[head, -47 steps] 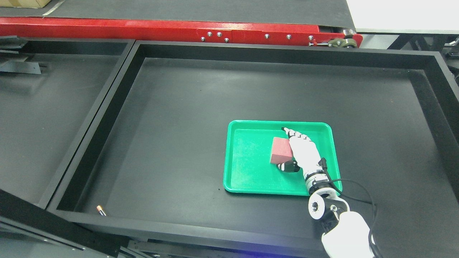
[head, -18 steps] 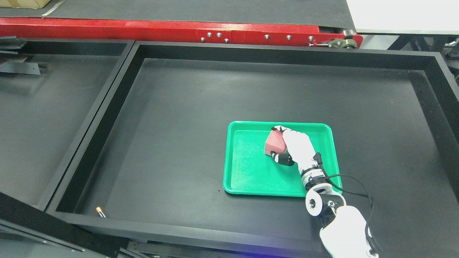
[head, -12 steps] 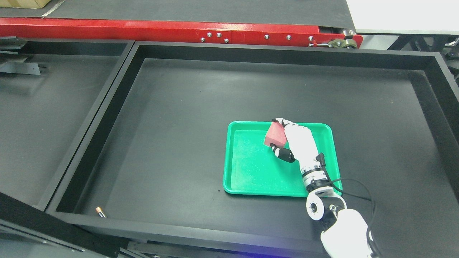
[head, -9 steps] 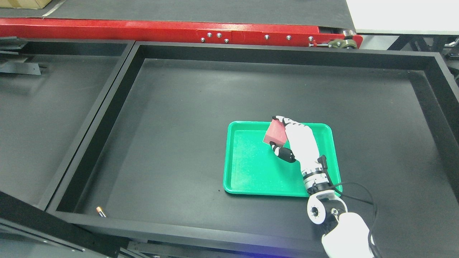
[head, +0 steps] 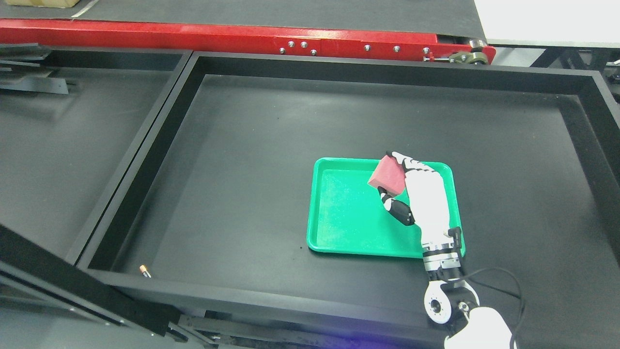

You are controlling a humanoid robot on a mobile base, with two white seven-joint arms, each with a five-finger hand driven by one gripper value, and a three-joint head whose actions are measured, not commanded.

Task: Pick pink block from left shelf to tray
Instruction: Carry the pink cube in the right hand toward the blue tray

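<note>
Open floor: bare black bin floor (head: 252, 160) all round the green tray (head: 339, 228).
Obstacles: raised bin walls (head: 160, 126); small battery (head: 144, 271) in the near-left corner.

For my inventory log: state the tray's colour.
Green, bright and plain; the tray shows clearly in the head view.

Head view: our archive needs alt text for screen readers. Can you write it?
The robot's right hand holds a pink block tilted over a green tray, which sits in a large black bin. A small battery lies in the bin's near-left corner.

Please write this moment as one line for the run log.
right hand: shut on pink foam block | block: tilted, held over green plastic tray | left arm: not in view | small battery: front-left corner of black bin
</note>
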